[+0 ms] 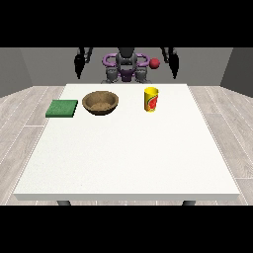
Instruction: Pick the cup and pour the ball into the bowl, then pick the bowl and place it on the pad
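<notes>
The yellow cup (151,99) stands upright below the hand at the view's right (174,65), the brown bowl (100,103) and green pad (62,108) nearer the hand at the view's left (79,65). Farther back both hands hang down behind the table's (128,158) far edge — fingers too small to tell — with a red ball (154,63) in the air just beside the right-side one.

Green pad (62,108), brown bowl (100,103), yellow-and-red cup (151,99), red ball (154,63).

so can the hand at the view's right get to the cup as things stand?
Probably yes. The hand at the view's right hangs behind the table's far edge, on the same side as the cup. Nothing stands between them; the bowl sits off to the side.
</notes>
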Action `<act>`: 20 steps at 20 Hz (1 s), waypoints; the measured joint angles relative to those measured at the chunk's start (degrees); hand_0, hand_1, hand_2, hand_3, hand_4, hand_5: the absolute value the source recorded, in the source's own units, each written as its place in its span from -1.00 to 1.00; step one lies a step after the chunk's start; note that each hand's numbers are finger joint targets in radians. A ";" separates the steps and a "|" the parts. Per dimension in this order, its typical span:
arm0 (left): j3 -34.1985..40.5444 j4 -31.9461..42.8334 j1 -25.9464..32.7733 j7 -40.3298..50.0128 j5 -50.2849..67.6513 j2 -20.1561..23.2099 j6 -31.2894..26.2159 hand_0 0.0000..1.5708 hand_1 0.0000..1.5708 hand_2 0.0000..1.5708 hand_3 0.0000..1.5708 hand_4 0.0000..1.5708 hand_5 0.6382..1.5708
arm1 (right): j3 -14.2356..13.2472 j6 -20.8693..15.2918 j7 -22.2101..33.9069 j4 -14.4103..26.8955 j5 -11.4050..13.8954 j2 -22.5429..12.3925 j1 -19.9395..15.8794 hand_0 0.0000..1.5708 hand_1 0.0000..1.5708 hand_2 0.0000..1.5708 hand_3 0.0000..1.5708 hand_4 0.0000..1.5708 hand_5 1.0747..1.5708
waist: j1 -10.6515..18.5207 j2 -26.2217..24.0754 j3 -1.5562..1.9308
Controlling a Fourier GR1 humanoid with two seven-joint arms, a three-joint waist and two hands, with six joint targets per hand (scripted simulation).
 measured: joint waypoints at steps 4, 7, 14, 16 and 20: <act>0.35 -2.75 -0.24 2.12 0.32 1.07 -0.25 -1.00 -1.00 -1.00 -1.00 -0.16 0.99 | -0.23 0.27 2.25 -2.59 -0.17 -1.17 -0.14 -1.00 -1.00 -1.00 -1.00 0.11 0.85 | 0.07 -6.94 -0.04; 0.16 -4.96 -0.33 5.69 2.03 0.15 -0.19 -1.00 -1.00 -1.00 -1.00 -0.18 0.99 | -0.64 0.59 5.66 -4.79 -1.73 -1.38 0.06 -1.00 -1.00 -1.00 -1.00 0.11 0.87 | -0.50 -12.48 -0.10; -2.58 -13.68 -0.24 21.90 6.13 -4.41 4.49 -1.00 -1.00 -1.00 -1.00 -0.24 0.98 | 0.34 -1.38 21.94 -14.89 -6.28 0.22 2.61 -1.00 -1.00 -1.00 -1.00 0.04 0.87 | -2.59 -20.60 -0.08; -3.19 -16.12 -2.47 24.52 5.66 -4.61 6.33 -1.00 -1.00 -1.00 -1.00 -0.28 0.97 | -0.23 -1.54 24.11 -18.07 -7.17 -0.26 2.15 -1.00 -1.00 -1.00 -1.00 -0.02 0.89 | -2.84 -18.88 -0.08; -4.79 -16.79 -5.85 22.56 3.65 -5.39 8.75 -1.00 -1.00 -1.00 -1.00 -0.23 0.97 | -1.10 -2.23 24.69 -21.83 -7.30 -0.54 -0.18 -1.00 -1.00 -1.00 -1.00 -0.06 0.90 | -3.30 -12.70 -0.08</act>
